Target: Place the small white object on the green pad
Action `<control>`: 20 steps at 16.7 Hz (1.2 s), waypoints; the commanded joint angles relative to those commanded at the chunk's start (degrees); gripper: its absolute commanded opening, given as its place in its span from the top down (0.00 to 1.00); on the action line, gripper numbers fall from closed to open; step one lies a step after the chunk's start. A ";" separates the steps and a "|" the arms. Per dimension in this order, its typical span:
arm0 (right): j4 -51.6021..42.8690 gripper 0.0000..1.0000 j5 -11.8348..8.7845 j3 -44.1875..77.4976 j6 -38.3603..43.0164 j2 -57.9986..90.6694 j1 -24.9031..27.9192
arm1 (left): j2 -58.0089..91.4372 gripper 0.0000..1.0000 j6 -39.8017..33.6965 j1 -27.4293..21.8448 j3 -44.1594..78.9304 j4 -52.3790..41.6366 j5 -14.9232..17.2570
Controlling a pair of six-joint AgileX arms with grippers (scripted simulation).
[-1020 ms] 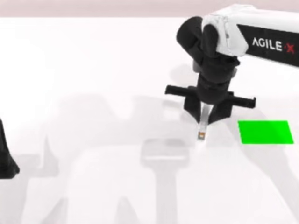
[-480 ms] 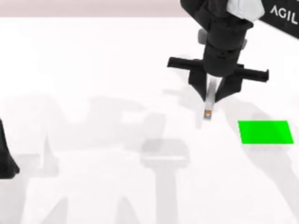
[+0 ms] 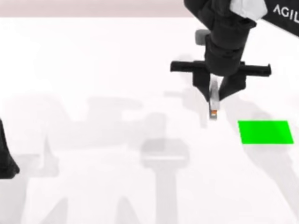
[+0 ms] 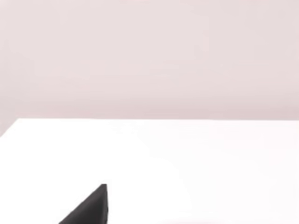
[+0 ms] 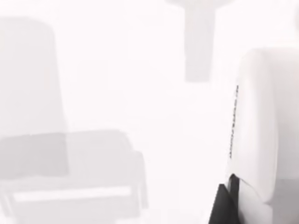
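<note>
My right gripper (image 3: 215, 95) hangs above the table at the top view's upper right, shut on the small white object (image 3: 213, 103). The stick points down out of the jaws, its orange-and-dark tip lowest. In the right wrist view the small white object (image 5: 257, 126) fills the side next to one dark finger (image 5: 223, 205). The green pad (image 3: 265, 132) lies flat on the table, to the right of the held stick and nearer the front, with nothing on it. My left arm (image 3: 5, 158) stays parked at the left edge.
Grey shadows of the arms and grippers fall across the white table (image 3: 93, 70). A pale back wall (image 4: 149, 56) runs behind the table's far edge.
My right gripper has risen from the table with the white stick and moved toward the far side, then a little right toward the pad. The left arm has not moved.
</note>
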 joint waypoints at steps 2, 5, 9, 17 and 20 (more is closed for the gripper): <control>-0.05 1.00 0.00 -0.44 -7.67 -0.13 -0.99 | 0.00 0.00 0.00 0.00 0.00 0.00 0.00; 0.07 1.00 0.00 -2.09 -22.55 -0.87 -3.07 | 0.00 0.00 0.00 0.00 0.00 0.00 0.00; 0.50 1.00 0.07 -5.88 -47.09 -2.64 -6.47 | 0.00 0.00 0.00 0.00 0.00 0.00 0.00; 2.48 1.00 0.21 -13.81 -95.79 -7.66 -13.26 | 0.00 0.00 0.00 0.00 0.00 0.00 0.00; 3.92 1.00 0.15 -16.13 -106.14 -10.19 -15.13 | 0.00 0.00 0.00 0.00 0.00 0.00 0.00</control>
